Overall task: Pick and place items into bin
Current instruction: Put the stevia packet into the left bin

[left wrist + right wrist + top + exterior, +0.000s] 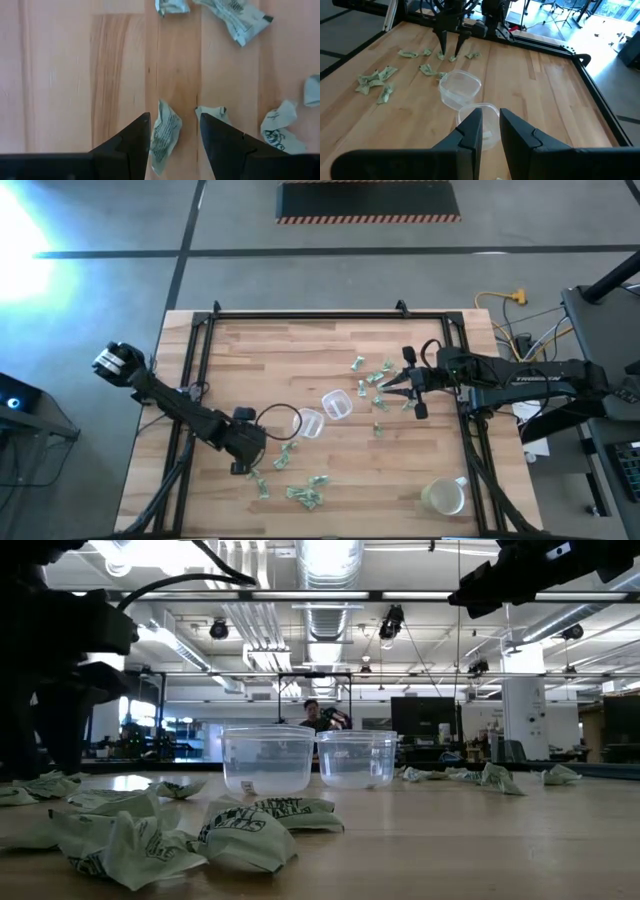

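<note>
Left gripper (pixel 250 470): low over the table's (pixel 300 350) near-left part; fingers (pixel 131 145) part open, one wrapper (pixel 164 135) lying on the wood between them, not clamped. Both wrist views show this gap.
Near wrappers (pixel 303 496): scattered beside and beyond the left gripper toward the table's front; the low view shows them crumpled, with dark print.
Tubs (pixel 322 413): two small clear ones at mid-table, just beside each other. The low view shows both upright; the nearer one in the right wrist view holds what may be a pale piece, too blurred to tell.
Far wrappers (pixel 374 378): a second cluster right of the tubs, near the right gripper.
Right gripper (pixel 386 393): raised above the table by that cluster, pointing toward the tubs; fingers (pixel 471 131) nearly together, a narrow slot between them, nothing seen in it.
Mug (pixel 444 496): near-right corner, apart from everything; seen only from above.
Person (pixel 316 717): far back in the room, low view only.
</note>
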You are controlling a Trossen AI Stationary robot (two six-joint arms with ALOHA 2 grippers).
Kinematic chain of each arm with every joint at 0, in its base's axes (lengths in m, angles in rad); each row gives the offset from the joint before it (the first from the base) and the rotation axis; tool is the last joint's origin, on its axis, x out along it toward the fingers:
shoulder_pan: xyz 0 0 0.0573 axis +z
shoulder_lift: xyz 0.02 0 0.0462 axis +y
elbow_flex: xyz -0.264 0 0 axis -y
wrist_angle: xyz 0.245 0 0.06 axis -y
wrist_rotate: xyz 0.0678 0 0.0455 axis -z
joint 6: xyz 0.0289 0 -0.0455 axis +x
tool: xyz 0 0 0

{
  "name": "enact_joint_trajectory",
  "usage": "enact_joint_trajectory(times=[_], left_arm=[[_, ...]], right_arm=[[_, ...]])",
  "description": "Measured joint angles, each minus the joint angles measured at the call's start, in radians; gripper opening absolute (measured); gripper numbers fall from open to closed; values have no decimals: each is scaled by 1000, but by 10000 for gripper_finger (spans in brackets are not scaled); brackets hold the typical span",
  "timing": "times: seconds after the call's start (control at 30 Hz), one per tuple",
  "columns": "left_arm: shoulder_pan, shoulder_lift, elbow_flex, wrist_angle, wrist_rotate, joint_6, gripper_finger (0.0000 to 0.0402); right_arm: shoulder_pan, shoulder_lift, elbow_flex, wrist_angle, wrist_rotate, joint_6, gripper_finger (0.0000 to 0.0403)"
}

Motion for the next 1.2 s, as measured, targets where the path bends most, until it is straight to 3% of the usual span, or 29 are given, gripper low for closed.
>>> enact_joint_trajectory(times=[0.13,0.8,0.97,1.2], left_arm=[[1,11,-2,-3,-1,0,148],[0,46,-16,-3,-26,-24,19],[1,46,24,-52,-138,6,3],[1,8,188,-226,-308,25,0]], right_arm=[[0,0,0,1,0,0,57],[0,0,-10,-1,0,39,57],[0,0,-11,-6,0,45,57],[0,0,-12,-34,0,40,57]])
